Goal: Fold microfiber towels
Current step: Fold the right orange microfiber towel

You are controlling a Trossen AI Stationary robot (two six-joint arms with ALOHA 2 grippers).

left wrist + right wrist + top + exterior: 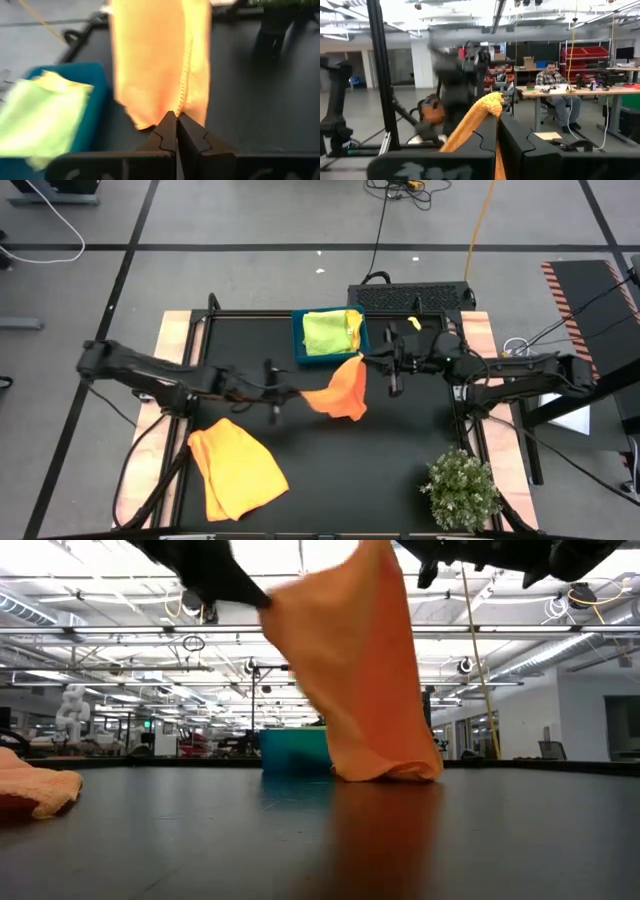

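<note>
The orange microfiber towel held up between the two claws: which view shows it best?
The high view: the orange microfiber towel hangs between left claw and right claw. The low view shows its drape touching the table; the left wrist view shows a broad stretch of it, the right wrist view little more than the pinched edge.

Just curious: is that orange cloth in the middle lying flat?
No, the orange cloth hangs lifted between both claws, left claw and right claw, its bottom edge touching the table.

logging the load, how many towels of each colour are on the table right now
orange towels: 2, one held up between the left gripper and right gripper, one lying loose
lime green towel: 1, in the teal tray
pale yellow towel: 1, in that tray
total: 4
</note>
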